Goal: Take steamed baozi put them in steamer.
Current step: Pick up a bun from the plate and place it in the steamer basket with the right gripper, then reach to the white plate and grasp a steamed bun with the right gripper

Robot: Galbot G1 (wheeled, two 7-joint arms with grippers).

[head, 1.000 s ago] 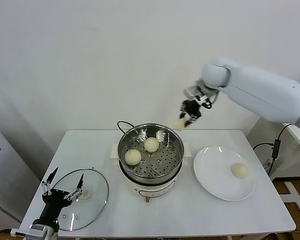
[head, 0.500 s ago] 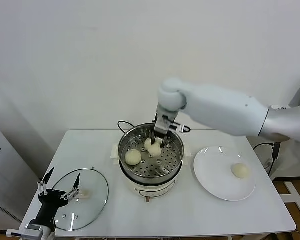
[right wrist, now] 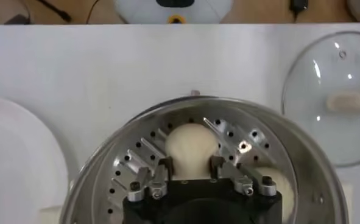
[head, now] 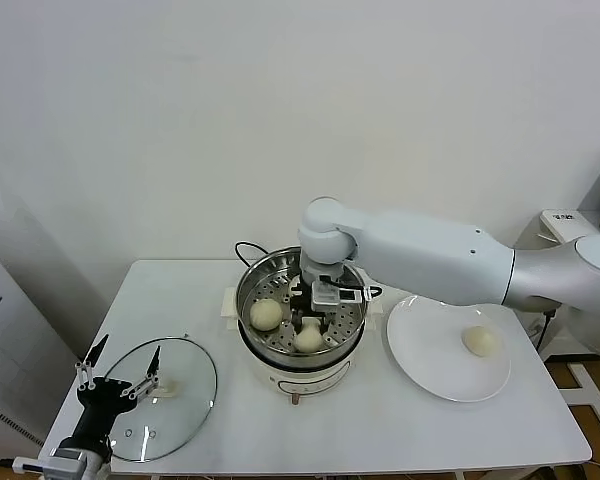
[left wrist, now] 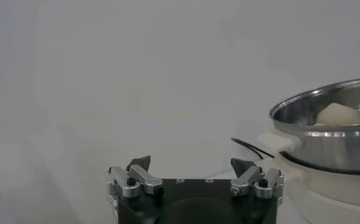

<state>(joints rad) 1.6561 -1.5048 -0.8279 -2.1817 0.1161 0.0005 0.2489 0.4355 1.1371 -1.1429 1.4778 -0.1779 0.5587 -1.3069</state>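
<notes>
While your right gripper (right wrist: 190, 165) is reaching down inside the steamer (head: 352, 283), its fingers are sitting partly spread on either side of a bun (right wrist: 192, 145). Going by the right wrist view, the tips are just flanking it near the steamer's front wall, and you can't really tell if they're still squeezing or only brushing it. That bun is resting on the perforated floor.

A second bun (head: 266, 314) is lying in the steamer on the robot's left side, apart from the first one. If there's another one under the wrist, it's hidden.

One more bun (head: 479, 341) is sitting alone on the plate (head: 420, 350), off to the right of the steamer.

Your left gripper (head: 120, 374) is hovering over the lid (head: 195, 400) at the table's (head: 400, 430) front left, fingers spread wide, holding nothing.

Texture-wise: the buns are looking smooth, round and cream-white. The steamer is a shiny round steel pot, its bottom dotted with holes, sitting on a white base with a black cord (head: 245, 247) trailing behind. The lid is clear glass with a pale knob, the plate flat, white and glossy.
</notes>
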